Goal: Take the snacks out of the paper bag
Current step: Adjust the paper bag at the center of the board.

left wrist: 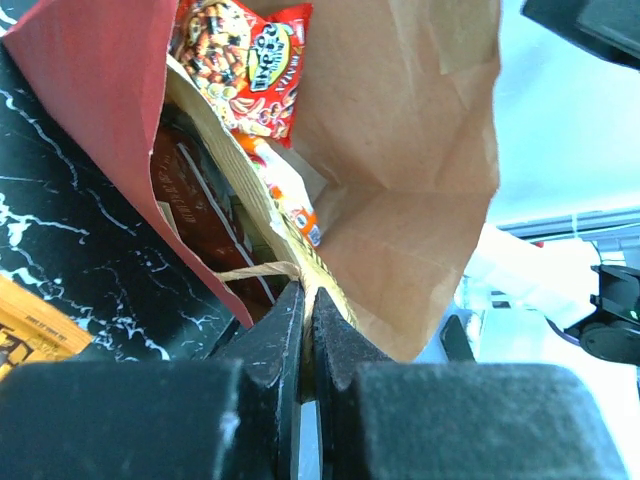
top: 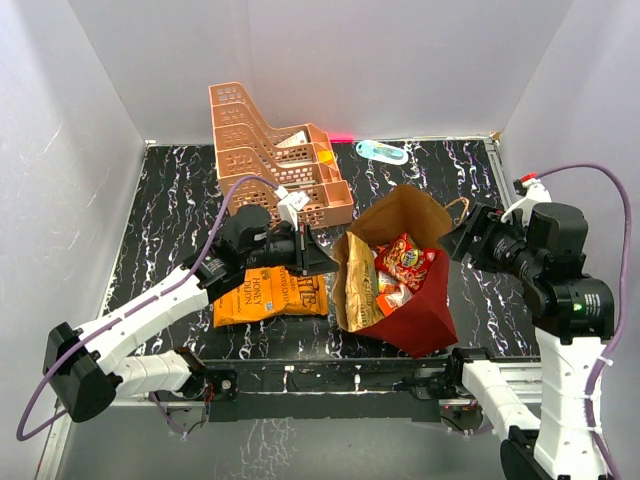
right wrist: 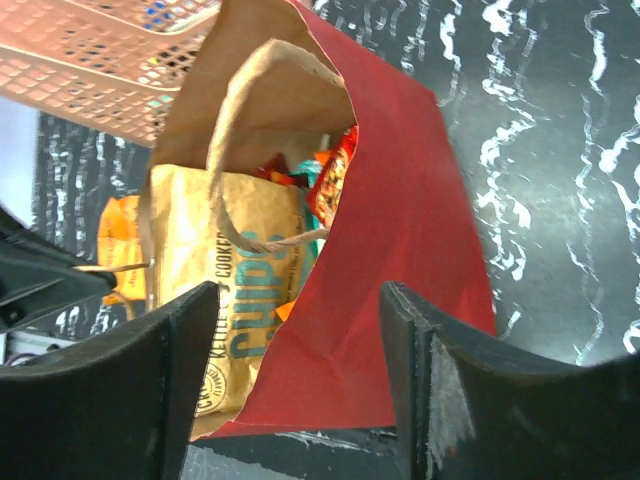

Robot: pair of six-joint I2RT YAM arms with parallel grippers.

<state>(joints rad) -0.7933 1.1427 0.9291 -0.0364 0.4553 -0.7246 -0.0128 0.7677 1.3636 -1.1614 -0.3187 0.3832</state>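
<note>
At the red paper bag (top: 425, 300), which sits open-mouthed on the marbled black table (top: 170, 200) between the two arms, we find the left gripper (left wrist: 308, 300) pinched together on the paper bag's twine handle. The tan-gold chip bag leans half out of the mouth on the left side. The right gripper (right wrist: 298, 300) stands with its fingers wide apart, the bag's red wall framed between them but not gripped.

A big orange chip bag (top: 270, 295) already lies flat on the table to the left. A red snack packet (top: 405, 258) and smaller orange ones remain inside.

We judge the chip bag to be light, air-puffed and slick. Its contents are brittle, so a squeeze on the belly would crush them. The flat sealed seam at the top is the sound place to hold. The paper bag itself looks light and may lift or drag along, so we would brace its rim.
</note>
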